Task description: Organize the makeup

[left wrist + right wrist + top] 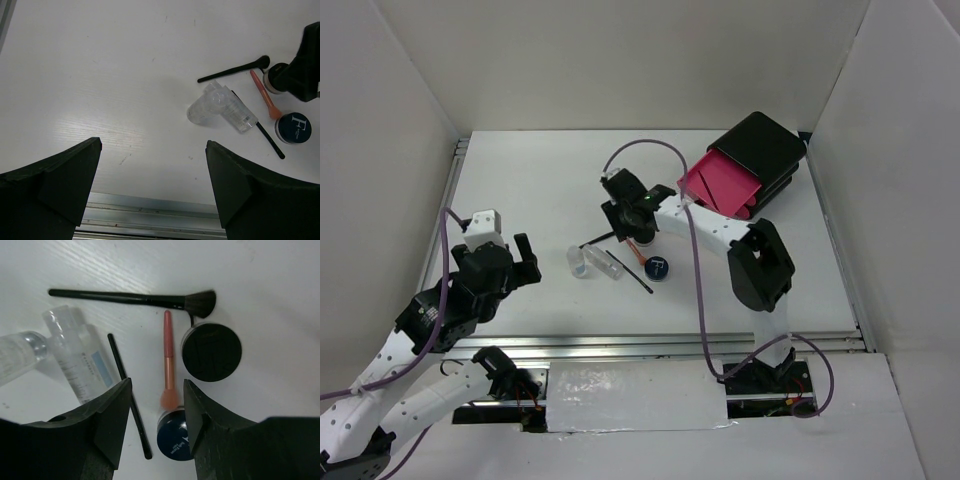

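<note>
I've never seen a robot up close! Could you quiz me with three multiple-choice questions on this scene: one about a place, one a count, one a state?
1. Where on the table is the black box? A near left corner; B far right corner; C centre.
2. How many round compacts lie there? A one; B two; C four.
3. The left pincer is: A shut on a brush; B shut on a vial; C open and empty.
Answers: 1 B, the top view shows it far right. 2 B, a black compact and a dark-blue compact. 3 C, it gapes wide, holding nothing.
</note>
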`<state>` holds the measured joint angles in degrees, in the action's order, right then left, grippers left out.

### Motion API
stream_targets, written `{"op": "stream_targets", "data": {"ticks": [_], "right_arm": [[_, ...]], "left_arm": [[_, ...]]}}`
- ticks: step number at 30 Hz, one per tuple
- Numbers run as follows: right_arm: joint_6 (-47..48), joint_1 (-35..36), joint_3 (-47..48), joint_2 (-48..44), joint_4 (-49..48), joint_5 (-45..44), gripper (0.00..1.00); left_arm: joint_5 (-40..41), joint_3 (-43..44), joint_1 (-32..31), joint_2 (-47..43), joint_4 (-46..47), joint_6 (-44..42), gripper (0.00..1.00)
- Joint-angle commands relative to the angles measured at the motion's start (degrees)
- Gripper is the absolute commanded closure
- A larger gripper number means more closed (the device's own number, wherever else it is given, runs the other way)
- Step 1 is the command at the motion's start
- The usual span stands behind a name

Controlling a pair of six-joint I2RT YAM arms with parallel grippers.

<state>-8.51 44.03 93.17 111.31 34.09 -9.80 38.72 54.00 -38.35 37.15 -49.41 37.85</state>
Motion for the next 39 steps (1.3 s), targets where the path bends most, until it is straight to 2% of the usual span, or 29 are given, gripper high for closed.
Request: {"op": "stream_targets", "data": {"ticks": [1, 11, 30, 33, 34, 35, 37, 39], "right_arm": [[-2.9, 1.0, 3.2, 2.5, 3.1, -1.2, 0.47], [-3.9, 1.0, -2.2, 4.8, 0.9, 0.0, 0.47], [-4.7, -0.3, -3.5, 10.2, 0.0, 3.6, 0.48], [-4.5, -0.4, -3.0, 10.6, 0.3, 4.4, 0.55], [-4.4, -0.4, -3.0, 10.6, 0.4, 4.7, 0.67], [-4.3, -0.4, -2.9, 10.7, 0.5, 4.9, 0.72], [-4.2, -0.4, -3.0, 10.6, 0.5, 5.5, 0.82], [-4.3, -0.5, -3.3, 10.0, 0.2, 5.7, 0.87]], "left_arm": [[1.0, 1.5, -0.2, 0.3, 0.6, 0.6, 0.01], [0.3, 1.3, -0.2, 0.5, 1.2, 0.1, 0.01], [-0.3, 1.1, -0.2, -0.1, 1.5, -0.3, 0.01], [-0.3, 1.1, -0.2, -0.1, 1.6, -0.3, 0.01], [-0.3, 1.1, -0.2, -0.1, 1.6, -0.4, 0.01], [-0.3, 1.2, -0.2, -0.1, 1.5, -0.4, 0.01], [-0.3, 1.1, -0.2, -0.2, 1.6, -0.3, 0.01], [-0.4, 1.1, -0.2, -0.3, 1.6, -0.3, 0.01]]}}
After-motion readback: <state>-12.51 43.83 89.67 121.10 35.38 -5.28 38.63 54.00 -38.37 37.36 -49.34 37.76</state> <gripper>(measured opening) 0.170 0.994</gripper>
